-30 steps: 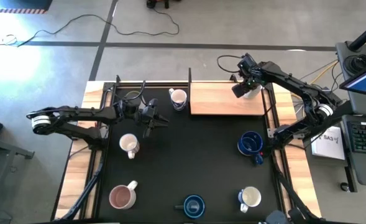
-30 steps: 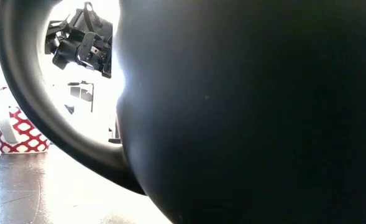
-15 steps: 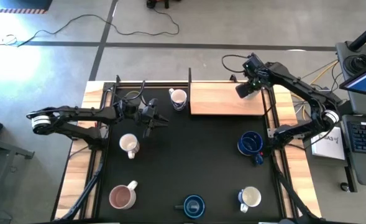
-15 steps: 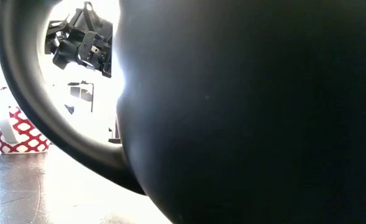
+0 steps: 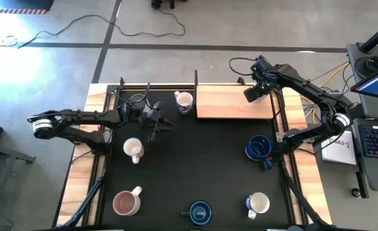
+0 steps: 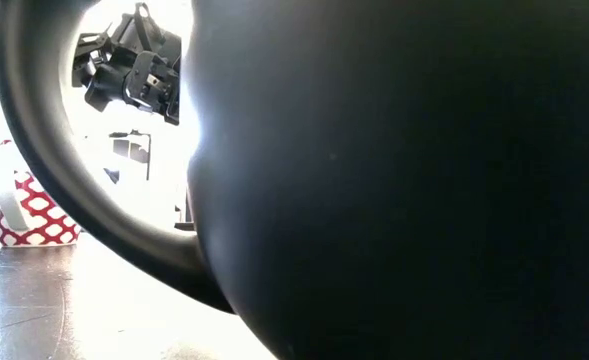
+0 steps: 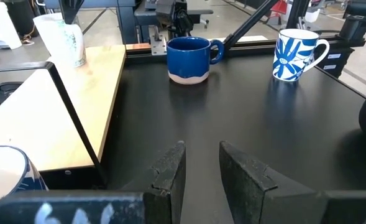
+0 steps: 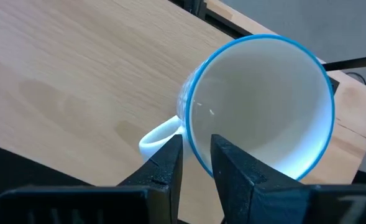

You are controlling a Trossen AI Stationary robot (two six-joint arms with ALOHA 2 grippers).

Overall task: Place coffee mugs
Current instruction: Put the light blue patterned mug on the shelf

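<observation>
A white mug with a blue rim stands upright on the wooden board, near its far right corner; it also shows as the white mug. My right gripper comes down on it from above and is open at its rim; in the high view the right gripper covers the mug. My left gripper hovers open over the black mat, with nothing between its fingers. Several other mugs stand on the mat. My right gripper has the mug's wall between its open fingers at the rim, next to the handle. One finger is outside the mug and the other is inside. The fingers slant steeply down from above. The mug stands with its base on the wooden board.
On the mat stand a white mug by the board's left end, a white mug, a pink-lined mug, two dark blue mugs, and a blue-patterned mug. A dark mug fills the low view.
My right gripper has shifted a little toward the table's right edge and now covers the white mug on the board, which showed beside it a second ago. The mug has stayed where it was.
</observation>
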